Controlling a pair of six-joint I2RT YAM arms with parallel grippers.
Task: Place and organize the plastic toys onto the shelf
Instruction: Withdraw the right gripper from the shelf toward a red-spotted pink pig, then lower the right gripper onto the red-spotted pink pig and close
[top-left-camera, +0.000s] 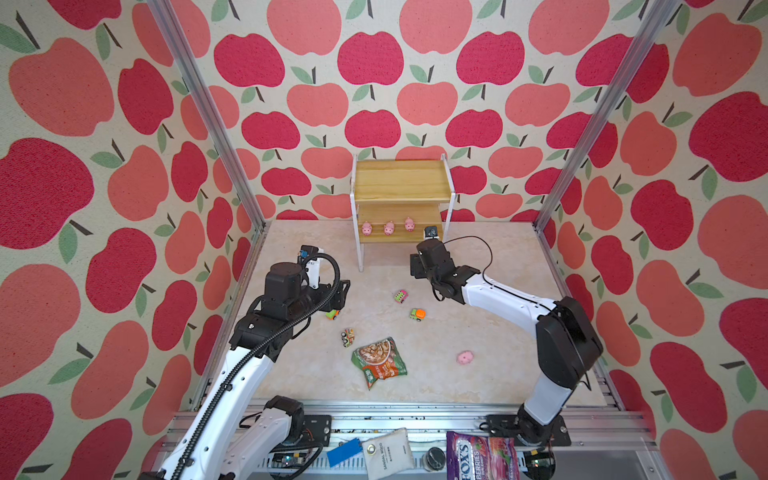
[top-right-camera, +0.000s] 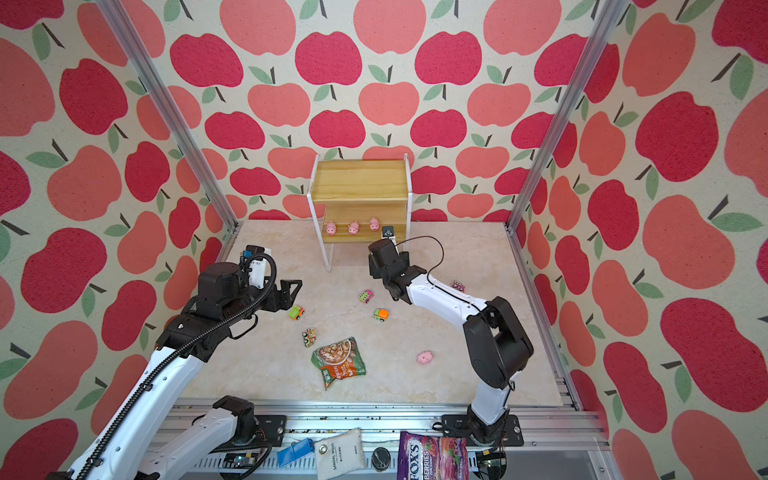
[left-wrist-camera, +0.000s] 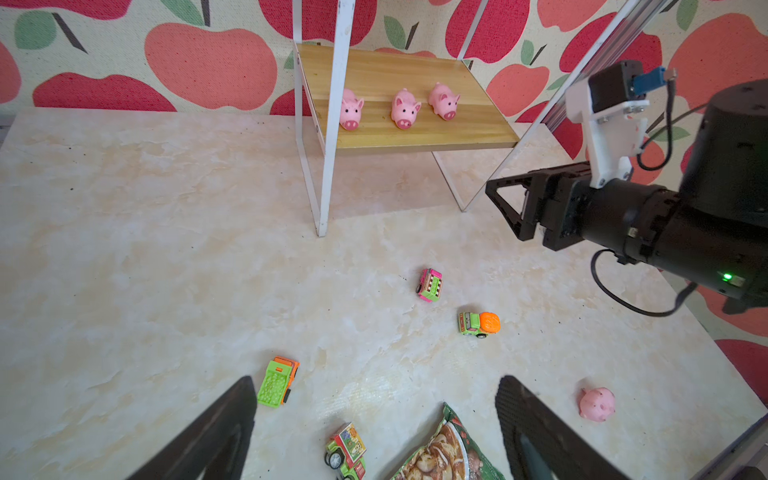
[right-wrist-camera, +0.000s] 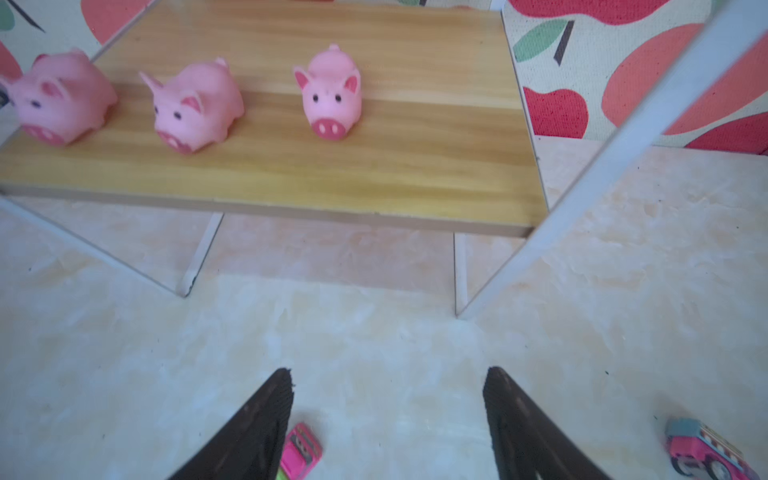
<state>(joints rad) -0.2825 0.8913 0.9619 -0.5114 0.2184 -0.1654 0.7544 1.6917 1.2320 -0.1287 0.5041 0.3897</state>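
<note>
**Shelf.** The shelf (top-left-camera: 401, 178) stands at the back of the table (top-left-camera: 299, 374), close to the wall. Its lower board carries 3 pigs in a row, upright and apart from each other, snouts to the front: left pig (top-left-camera: 366, 228), middle pig (top-left-camera: 389, 227), right pig (top-left-camera: 409, 224).

**Loose toys.**
- The 4th pig (top-left-camera: 465, 357) lies on the table toward the right front, well apart from the shelf. Its pose cannot be told.
- The pink truck (top-left-camera: 401, 296) and the green-orange truck (top-left-camera: 417, 314) sit near each other at mid-table.
- The green truck (top-left-camera: 331, 314) sits just beside the left claw in both top views.
- The yellow truck (top-left-camera: 348, 337) appears tipped on its side, just beside the upper left corner of the packet (top-left-camera: 379, 361).
- The 2nd pink truck (top-right-camera: 458, 285) sits to the right of the right forearm and is partly hidden by it.

**Left claw.** The left claw (left-wrist-camera: 376, 380) is held over the table left of the middle. Its fingers are wide apart with nothing between them.

**Right claw.** The right claw (right-wrist-camera: 388, 372) is in front of the shelf, near its right front leg, and faces the lower board. Its fingers are apart and grip nothing. In the right wrist view the pink truck shows beside 1 finger (right-wrist-camera: 266, 415) — the finger is well above it and does not touch it.
</note>
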